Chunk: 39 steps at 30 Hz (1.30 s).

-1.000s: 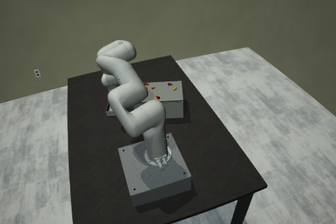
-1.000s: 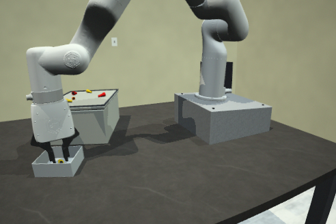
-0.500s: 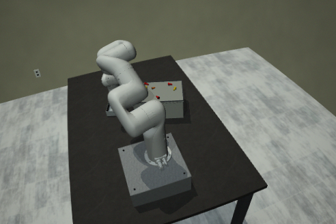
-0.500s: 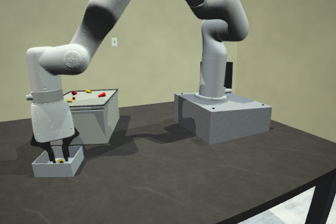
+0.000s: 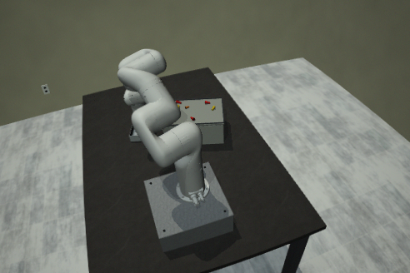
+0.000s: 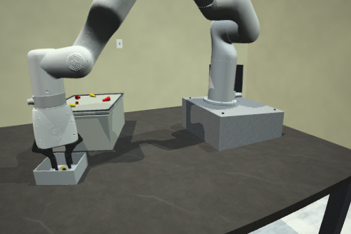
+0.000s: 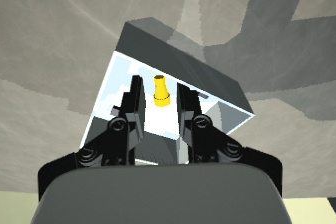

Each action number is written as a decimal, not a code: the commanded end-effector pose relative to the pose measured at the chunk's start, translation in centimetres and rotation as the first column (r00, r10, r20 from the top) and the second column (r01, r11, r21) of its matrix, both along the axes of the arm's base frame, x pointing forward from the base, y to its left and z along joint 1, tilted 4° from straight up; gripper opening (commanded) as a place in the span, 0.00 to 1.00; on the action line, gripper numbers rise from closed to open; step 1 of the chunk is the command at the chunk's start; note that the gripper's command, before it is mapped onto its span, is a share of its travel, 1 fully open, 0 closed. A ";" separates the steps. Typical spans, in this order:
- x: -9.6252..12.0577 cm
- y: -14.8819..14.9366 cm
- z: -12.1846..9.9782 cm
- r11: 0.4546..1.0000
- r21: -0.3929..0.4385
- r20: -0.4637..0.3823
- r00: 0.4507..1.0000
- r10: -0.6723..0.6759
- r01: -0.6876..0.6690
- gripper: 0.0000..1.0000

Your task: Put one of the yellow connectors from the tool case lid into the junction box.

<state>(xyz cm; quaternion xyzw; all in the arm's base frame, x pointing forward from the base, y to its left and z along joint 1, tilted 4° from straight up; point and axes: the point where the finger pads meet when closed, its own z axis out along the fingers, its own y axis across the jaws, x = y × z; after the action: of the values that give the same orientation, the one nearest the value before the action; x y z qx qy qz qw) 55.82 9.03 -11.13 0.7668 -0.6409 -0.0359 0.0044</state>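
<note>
A yellow connector (image 6: 63, 168) (image 7: 161, 93) lies on the floor of the open steel junction box (image 6: 56, 177) (image 7: 190, 65), below its rim. My gripper (image 6: 62, 166) (image 7: 160, 88) reaches down into the box with one finger on each side of the connector. The fingers stand partly open, and the wrist view shows a gap between each finger and the connector. The tool case (image 6: 99, 128) (image 5: 209, 133) stands just behind the box. Loose connectors lie on its lid, among them a yellow one (image 6: 92, 95) (image 5: 213, 107) and a red one (image 6: 106, 98) (image 5: 207, 101). In the top view the arm hides the gripper and most of the box.
The arm's grey base block (image 6: 238, 125) (image 5: 187, 220) stands on the dark table (image 6: 188, 192) (image 5: 262, 183), to the right of the case in the exterior view. The arm arches over the case from the base to the box.
</note>
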 end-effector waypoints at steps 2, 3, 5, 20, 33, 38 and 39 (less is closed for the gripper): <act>0.2 0.0 0.2 1.000 0.001 0.005 1.000 0.000 0.000 0.29; 0.2 0.0 0.2 1.000 0.001 0.005 1.000 0.000 0.000 0.29; 0.2 0.0 0.2 1.000 0.001 0.005 1.000 0.000 0.000 0.29; 0.8 -0.4 11.3 1.000 0.001 0.005 1.000 0.000 0.000 0.29; 1.3 -0.8 19.5 1.000 0.001 0.005 1.000 0.000 0.000 0.29; 1.3 -0.8 19.5 1.000 0.001 0.005 1.000 0.000 0.000 0.29; 1.3 -0.8 19.5 1.000 0.001 0.005 1.000 0.000 0.000 0.29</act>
<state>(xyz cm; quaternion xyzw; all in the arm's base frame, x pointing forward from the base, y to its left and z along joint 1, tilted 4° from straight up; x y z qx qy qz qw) 56.86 8.26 7.99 0.7668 -0.6408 -0.0368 0.0056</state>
